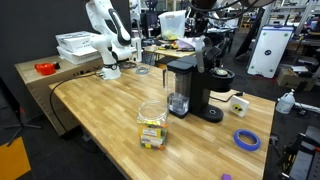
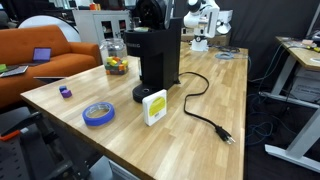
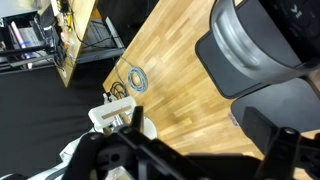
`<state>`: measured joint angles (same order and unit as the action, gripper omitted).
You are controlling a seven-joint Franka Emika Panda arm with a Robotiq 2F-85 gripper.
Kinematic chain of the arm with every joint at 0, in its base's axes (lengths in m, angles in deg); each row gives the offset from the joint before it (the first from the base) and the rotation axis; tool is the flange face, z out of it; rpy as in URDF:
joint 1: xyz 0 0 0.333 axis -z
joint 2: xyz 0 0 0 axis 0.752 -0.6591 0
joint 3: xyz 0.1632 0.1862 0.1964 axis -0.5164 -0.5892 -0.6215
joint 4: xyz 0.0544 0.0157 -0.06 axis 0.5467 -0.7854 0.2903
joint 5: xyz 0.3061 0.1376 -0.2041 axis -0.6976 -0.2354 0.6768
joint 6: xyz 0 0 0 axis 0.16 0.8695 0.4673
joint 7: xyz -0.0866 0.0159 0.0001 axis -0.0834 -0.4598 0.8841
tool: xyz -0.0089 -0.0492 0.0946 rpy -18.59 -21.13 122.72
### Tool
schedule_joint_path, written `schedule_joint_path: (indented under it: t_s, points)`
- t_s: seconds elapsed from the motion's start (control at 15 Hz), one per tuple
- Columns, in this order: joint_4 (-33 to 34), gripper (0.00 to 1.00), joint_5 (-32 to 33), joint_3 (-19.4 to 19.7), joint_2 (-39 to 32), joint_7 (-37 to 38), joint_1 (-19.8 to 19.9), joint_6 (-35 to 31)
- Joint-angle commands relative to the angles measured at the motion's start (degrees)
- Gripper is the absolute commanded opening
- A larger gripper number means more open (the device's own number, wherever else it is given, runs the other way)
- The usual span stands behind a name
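In the wrist view my gripper [image 3: 198, 135] hangs open above the coffee machine, with nothing between its dark, blurred fingers [image 3: 285, 145]. Beyond it are a coiled grey cable lying flat and the arm's white base [image 3: 118, 118]. In both exterior views the white arm's base stands at the far end of the table, and the arm reaches over to the black coffee machine [image 1: 185, 85] [image 2: 160, 55]. A clear jar of coloured blocks [image 1: 152, 125] [image 2: 116, 57] stands by the machine.
A blue tape roll [image 1: 247, 139] [image 2: 98, 114], a white and yellow box [image 1: 238, 103] [image 2: 154, 107] and a small purple thing [image 2: 65, 91] lie on the table. The machine's black cord and plug [image 2: 215, 125] trail across the wood. A red object [image 1: 45, 68] sits on the side bench.
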<state>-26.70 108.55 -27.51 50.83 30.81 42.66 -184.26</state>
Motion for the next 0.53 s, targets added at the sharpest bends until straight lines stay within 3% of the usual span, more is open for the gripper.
schedule_joint_path:
  t_s: [0.0, 0.33, 0.47]
  points:
    - [0.1, 1.0, -0.2, -0.1, 0.0, -0.2, 0.0, 0.1]
    - [0.2, 1.0, 2.1, -0.4, -0.3, -0.2, -0.3, 0.7]
    - [0.2, 1.0, 0.4, 1.4, 0.1, -4.9, 1.4, -1.8]
